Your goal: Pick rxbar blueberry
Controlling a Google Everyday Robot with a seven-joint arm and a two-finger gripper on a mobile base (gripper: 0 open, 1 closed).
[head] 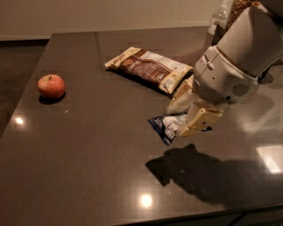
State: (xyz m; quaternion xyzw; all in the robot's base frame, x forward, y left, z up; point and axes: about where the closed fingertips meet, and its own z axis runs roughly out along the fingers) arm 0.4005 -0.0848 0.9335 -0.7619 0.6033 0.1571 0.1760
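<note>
The rxbar blueberry (164, 126), a small dark blue bar with a white label, is held between the cream fingers of my gripper (176, 122) right of the table's middle. The gripper is shut on the bar and holds it a little above the dark tabletop (88, 154). The bar's shadow (185, 170) lies apart from it, nearer the front edge. The white arm comes down from the upper right and hides the bar's right end.
A brown-and-cream snack bag (150, 68) lies just behind the gripper. A red apple (51, 85) sits near the left edge. A clear bottle (219, 17) and a jar (241, 9) stand at the back right corner.
</note>
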